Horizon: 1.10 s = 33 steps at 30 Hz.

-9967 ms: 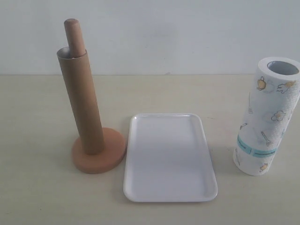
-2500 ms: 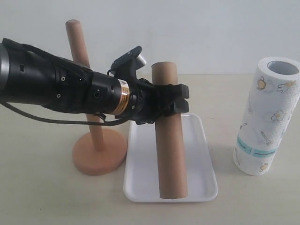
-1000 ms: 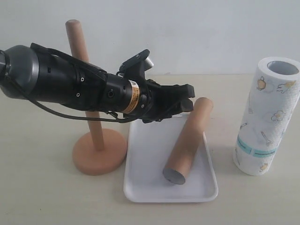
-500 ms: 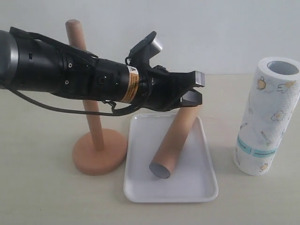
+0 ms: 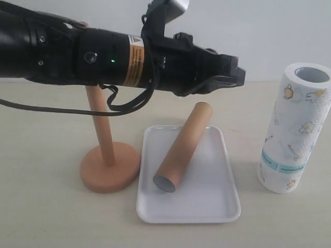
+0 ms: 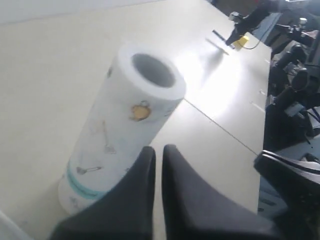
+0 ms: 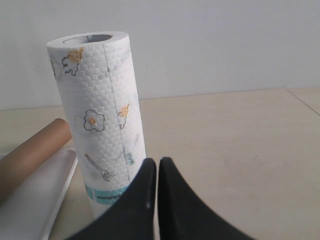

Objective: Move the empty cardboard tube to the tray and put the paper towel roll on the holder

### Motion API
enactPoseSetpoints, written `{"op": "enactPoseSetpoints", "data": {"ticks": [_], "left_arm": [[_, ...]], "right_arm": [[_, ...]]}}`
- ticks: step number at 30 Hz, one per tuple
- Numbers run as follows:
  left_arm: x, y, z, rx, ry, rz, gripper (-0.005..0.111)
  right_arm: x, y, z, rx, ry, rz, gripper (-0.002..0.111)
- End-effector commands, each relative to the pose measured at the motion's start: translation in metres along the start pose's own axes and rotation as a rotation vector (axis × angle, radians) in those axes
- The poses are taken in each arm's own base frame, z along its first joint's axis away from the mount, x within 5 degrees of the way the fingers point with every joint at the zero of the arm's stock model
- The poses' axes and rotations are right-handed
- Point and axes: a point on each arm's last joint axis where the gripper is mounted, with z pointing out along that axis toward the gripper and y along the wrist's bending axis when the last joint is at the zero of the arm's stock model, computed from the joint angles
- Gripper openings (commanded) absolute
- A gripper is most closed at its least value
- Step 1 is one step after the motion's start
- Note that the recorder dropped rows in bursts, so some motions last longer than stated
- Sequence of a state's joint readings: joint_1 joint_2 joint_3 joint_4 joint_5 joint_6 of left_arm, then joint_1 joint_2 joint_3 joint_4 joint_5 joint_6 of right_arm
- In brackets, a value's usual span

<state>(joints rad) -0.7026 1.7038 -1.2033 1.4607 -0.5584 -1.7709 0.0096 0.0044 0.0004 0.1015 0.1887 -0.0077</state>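
The empty cardboard tube (image 5: 182, 148) lies slantwise in the white tray (image 5: 222, 204), its grey open end toward the front; its far end also shows in the right wrist view (image 7: 30, 150) over the tray's rim (image 7: 37, 200). The wooden holder (image 5: 108, 168) stands bare left of the tray, the upper part of its rod hidden behind my left arm. The paper towel roll (image 5: 295, 129) stands upright at the right. My left gripper (image 5: 237, 77) hangs shut and empty above the tube's far end, pointing at the roll (image 6: 120, 135). My right gripper (image 7: 157, 161), shut and empty, sits just beside the roll (image 7: 100, 115).
The black left arm (image 5: 77, 51) spans the scene above the holder and tray. A plain white wall stands behind the beige table. In the left wrist view, dark equipment (image 6: 292, 75) stands beyond the table's far edge.
The tube has shifted slightly in the tray. My left gripper has risen, moved right toward the roll, and gone from open to shut.
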Motion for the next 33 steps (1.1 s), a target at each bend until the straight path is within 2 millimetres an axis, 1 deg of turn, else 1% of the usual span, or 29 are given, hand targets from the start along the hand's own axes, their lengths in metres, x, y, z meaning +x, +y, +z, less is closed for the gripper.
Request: {"op": "enactPoseSetpoints", "data": {"ticks": [1,4,7,11,14,16,18,20,21,24,28,31,33], "left_arm": [[-0.018,-0.038,-0.019,0.064,-0.064,0.13,0.004],[-0.029,-0.057,-0.034,0.08,-0.111,0.19,0.004],[-0.039,-0.07,-0.051,0.087,-0.161,0.228,0.004],[-0.053,-0.086,-0.077,0.054,-0.229,0.302,0.004],[-0.063,-0.097,-0.103,-0.018,-0.279,0.407,0.004],[-0.069,-0.107,-0.124,-0.066,-0.316,0.47,0.004],[-0.074,-0.119,-0.148,-0.091,-0.373,0.471,0.004],[-0.075,-0.128,-0.169,-0.11,-0.43,0.483,0.004],[-0.075,-0.133,-0.184,-0.13,-0.47,0.49,0.004],[-0.068,-0.137,-0.214,-0.2,-0.548,0.489,0.004],[-0.052,-0.13,-0.249,-0.376,-0.651,0.479,0.004],[-0.034,-0.116,-0.266,-0.521,-0.702,0.436,0.004],[-0.02,-0.112,-0.272,-0.55,-0.706,0.426,0.004]], "right_arm": [[-0.002,0.0,0.0,-0.002,-0.017,-0.002,0.001],[-0.002,0.0,0.0,-0.002,-0.017,-0.002,0.001],[-0.002,0.0,0.0,-0.002,-0.017,-0.002,0.001],[-0.002,0.0,0.0,-0.002,-0.017,-0.002,0.001],[-0.002,0.0,0.0,-0.002,-0.017,-0.002,0.001],[-0.002,0.0,0.0,-0.002,-0.017,-0.002,0.001],[-0.002,0.0,0.0,-0.002,-0.017,-0.002,0.001],[-0.002,0.0,0.0,-0.002,-0.017,-0.002,0.001],[-0.002,0.0,0.0,-0.002,-0.017,-0.002,0.001],[-0.002,0.0,0.0,-0.002,-0.017,-0.002,0.001],[-0.002,0.0,0.0,-0.002,-0.017,-0.002,0.001],[-0.002,0.0,0.0,-0.002,-0.017,-0.002,0.001],[-0.002,0.0,0.0,-0.002,-0.017,-0.002,0.001]]}}
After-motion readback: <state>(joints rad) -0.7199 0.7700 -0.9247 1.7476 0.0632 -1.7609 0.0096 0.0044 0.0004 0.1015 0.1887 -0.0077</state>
